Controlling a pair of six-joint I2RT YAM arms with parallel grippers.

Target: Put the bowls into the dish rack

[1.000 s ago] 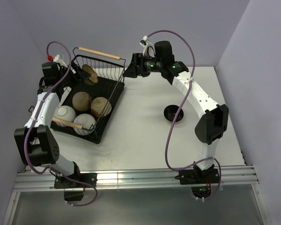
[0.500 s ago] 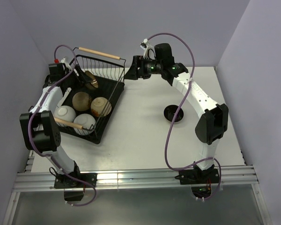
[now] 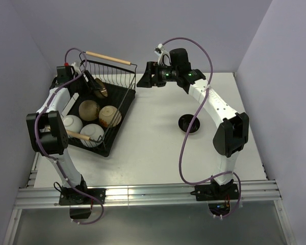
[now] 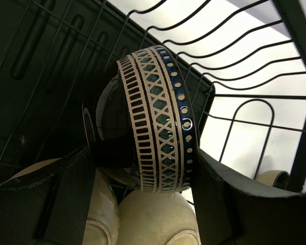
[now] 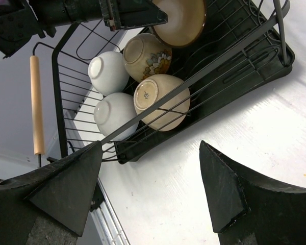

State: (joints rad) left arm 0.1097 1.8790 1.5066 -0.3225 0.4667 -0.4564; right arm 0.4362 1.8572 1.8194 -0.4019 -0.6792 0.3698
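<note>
1. The left jaws are closed on the brown round ceramic bowl with a tan inside and a blue-and-cream patterned band (image 4: 155, 117), one finger (image 4: 66, 184) on each side. The bowl stands on edge inside the far end of the large rectangular black wire dish rack with a black tray base (image 3: 117, 94). It cannot be told whether its rim touches the tray.
2. The step in hand appears to be setting this bowl down.
   - Lower it until the rim bears on the tray.
   - Lean it against the far wire wall.
   - Open the jaws only enough to free it.
   - If released on edge without support, it would probably roll or tip.
3. Two cream-beige round ceramic bowls (image 3: 88, 109) (image 3: 110, 116) lie just beside the held bowl, foot rings showing. Two white round ceramic bowls (image 3: 71, 122) (image 3: 93, 131) lie past them at the near end. A tipping bowl would strike the cream-beige pair first.
4. The far light wooden rod handle (image 3: 107, 57) crosses above the wire wall near the left jaws. Retract upward and clear of it.
5. The right jaws are open and empty. They hover over the white counter (image 3: 153, 148), just off the rack's far right corner.
6. The glossy black round ceramic bowl (image 3: 189, 123) sits on the counter, well apart from the rack. It is the only bowl outside it.
</note>
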